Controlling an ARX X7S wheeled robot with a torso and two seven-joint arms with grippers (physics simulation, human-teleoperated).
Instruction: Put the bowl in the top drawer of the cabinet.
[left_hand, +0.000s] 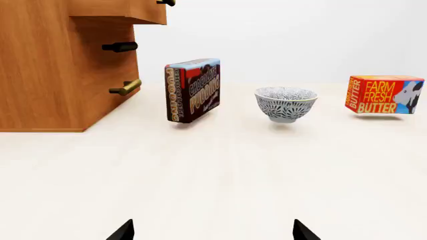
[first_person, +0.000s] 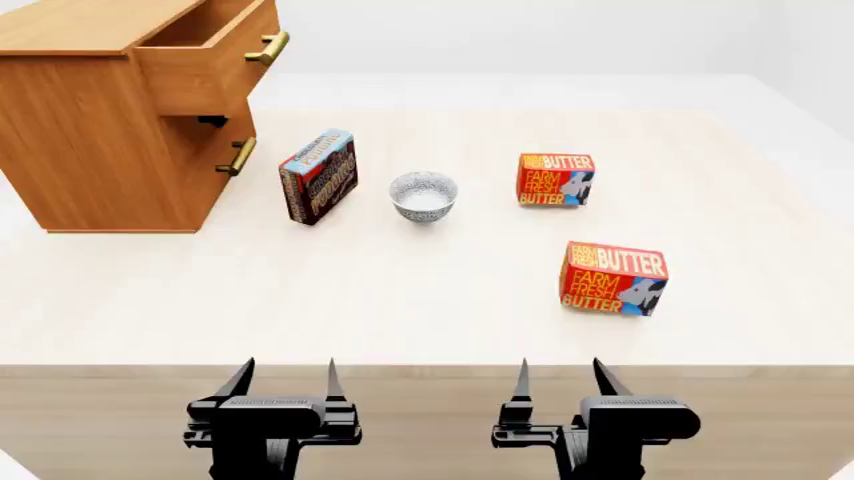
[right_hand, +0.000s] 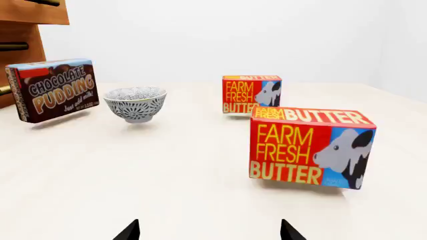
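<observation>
A pale worktop (first_person: 400, 300) carries everything here, with the orange-brown cabinet (first_person: 94, 130) standing at its far left corner and its top drawer (first_person: 220, 60) pulled out, open to the air, brass handle facing the middle of the worktop; the lower drawer (first_person: 238, 157) below sits closed. Two butter boxes follow in size: one (first_person: 614, 278) nearer the front edge towards the right, the other (first_person: 555, 180) farther back. A chocolate pudding box (first_person: 318, 176) stands on edge just beside the cabinet's front. The bowl (first_person: 423, 197) rests upright on the worktop between the pudding box and the farther butter box, touching neither. At the front edge, the left gripper (first_person: 284, 385) and right gripper (first_person: 559, 384) wait with fingers spread, grasping nothing.
</observation>
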